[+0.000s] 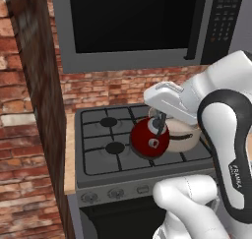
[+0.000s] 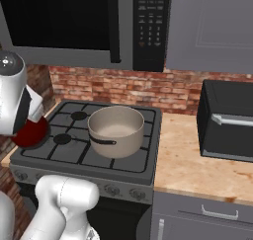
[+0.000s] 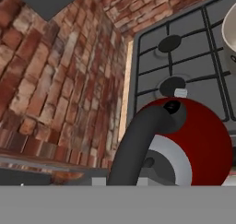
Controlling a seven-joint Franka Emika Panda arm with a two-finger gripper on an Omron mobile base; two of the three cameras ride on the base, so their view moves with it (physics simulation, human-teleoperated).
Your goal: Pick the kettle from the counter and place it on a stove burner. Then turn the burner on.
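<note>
we see the fingers [image 1: 158,121] closed on the kettle [image 1: 149,138] handle, kettle held above the front-left burner [image 1: 114,147]; fingertips hidden by handle, pot [image 2: 116,130] partly masked by arm.

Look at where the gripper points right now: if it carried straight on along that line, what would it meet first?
The gripper, shut on the handle of the kettle, points down at the stove. It would probably press the kettle onto the grate beside the front left stove burner; the exact depth is unclear.

Kettle [image 1: 149,138] left of pot [image 1: 183,134], seemingly touching
</note>
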